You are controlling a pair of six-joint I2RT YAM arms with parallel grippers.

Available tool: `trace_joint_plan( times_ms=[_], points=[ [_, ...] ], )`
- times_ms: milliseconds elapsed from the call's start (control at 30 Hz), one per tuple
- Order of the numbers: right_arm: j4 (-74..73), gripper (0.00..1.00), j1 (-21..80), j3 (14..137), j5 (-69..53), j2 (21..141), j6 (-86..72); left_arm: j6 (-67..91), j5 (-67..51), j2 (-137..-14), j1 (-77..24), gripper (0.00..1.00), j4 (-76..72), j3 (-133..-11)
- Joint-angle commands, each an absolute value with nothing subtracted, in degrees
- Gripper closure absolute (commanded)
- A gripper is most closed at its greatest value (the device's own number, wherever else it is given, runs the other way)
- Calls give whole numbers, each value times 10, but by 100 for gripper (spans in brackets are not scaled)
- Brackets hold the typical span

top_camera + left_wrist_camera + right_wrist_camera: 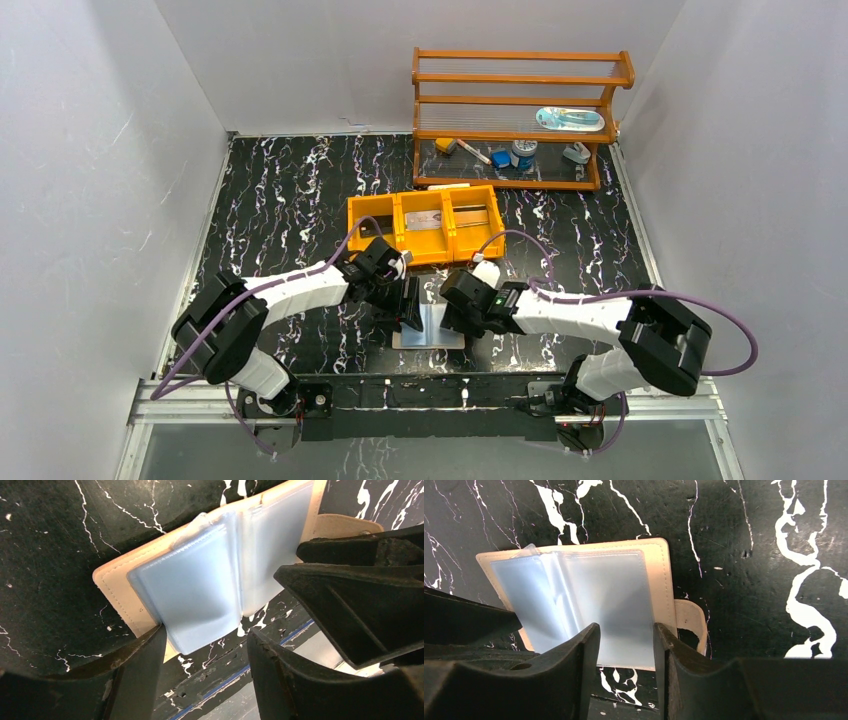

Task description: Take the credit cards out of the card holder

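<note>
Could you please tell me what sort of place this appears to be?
Probably a lab test cell for robot manipulation: plain white walls box in a black marbled table, with props on an orange rack.

The left gripper [205, 636] is black; between its fingers the card holder [200, 587] shows pale silvery-blue translucent sleeves with a cream-tan stitched border. Under the claw the table [50, 555] is black with white marble veining. Beyond the claw sits an orange tray [470, 252]; purple cables [690, 296] trail behind it.
</note>
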State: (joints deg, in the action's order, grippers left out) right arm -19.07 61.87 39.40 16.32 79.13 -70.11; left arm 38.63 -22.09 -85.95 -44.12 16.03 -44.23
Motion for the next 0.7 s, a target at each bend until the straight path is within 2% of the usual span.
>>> trace_joint_plan(
  times_ms=[0, 200, 300, 667],
  points=[
    [-137, 51, 616, 375, 142, 790, -717, 392, -218, -864, -446, 43, 154, -428],
    [-78, 62, 610, 353, 112, 780, -721, 399, -214, -856, -447, 53, 145, -422],
    [-38, 64, 601, 336, 93, 768, -724, 400, -209, -847, -447, 54, 144, -424],
    [40, 61, 579, 289, 60, 719, -738, 398, -193, -836, -447, 55, 157, -423]
  ],
)
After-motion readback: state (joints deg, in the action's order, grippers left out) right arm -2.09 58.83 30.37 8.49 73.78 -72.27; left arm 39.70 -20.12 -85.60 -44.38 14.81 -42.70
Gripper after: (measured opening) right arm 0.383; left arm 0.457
